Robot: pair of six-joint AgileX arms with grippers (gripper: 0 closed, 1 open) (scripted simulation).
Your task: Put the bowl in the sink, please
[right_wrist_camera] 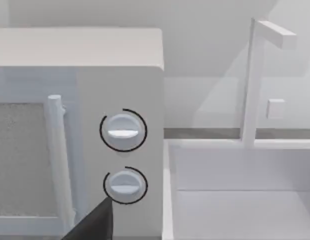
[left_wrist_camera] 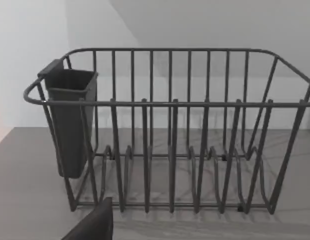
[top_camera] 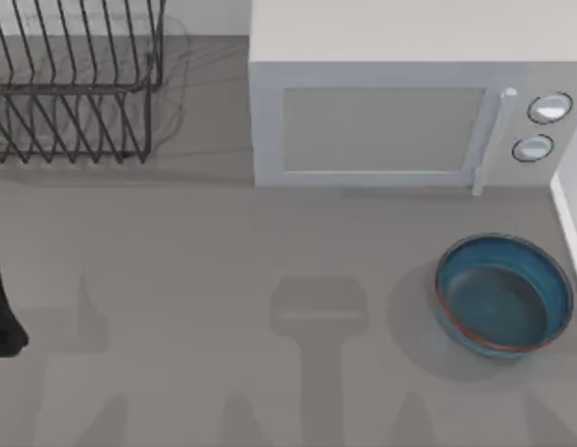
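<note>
The teal-blue bowl [top_camera: 503, 293] with a thin reddish rim line sits upright on the grey counter at the right, in front of the microwave. Nothing lies in it and no gripper touches it. The white sink [top_camera: 573, 219] shows as a strip at the right edge, just behind and right of the bowl; its basin [right_wrist_camera: 245, 200] lies beside the microwave in the right wrist view. A dark part of my left arm [top_camera: 2, 307] sits at the far left edge, far from the bowl. A dark piece of each gripper shows in its wrist view: left gripper [left_wrist_camera: 92, 227], right gripper [right_wrist_camera: 92, 225].
A white microwave [top_camera: 400, 102] with two knobs stands at the back centre and right. A dark wire dish rack [top_camera: 74, 84] with a cutlery cup [left_wrist_camera: 70, 120] stands at the back left. A white faucet [right_wrist_camera: 255, 75] rises behind the sink.
</note>
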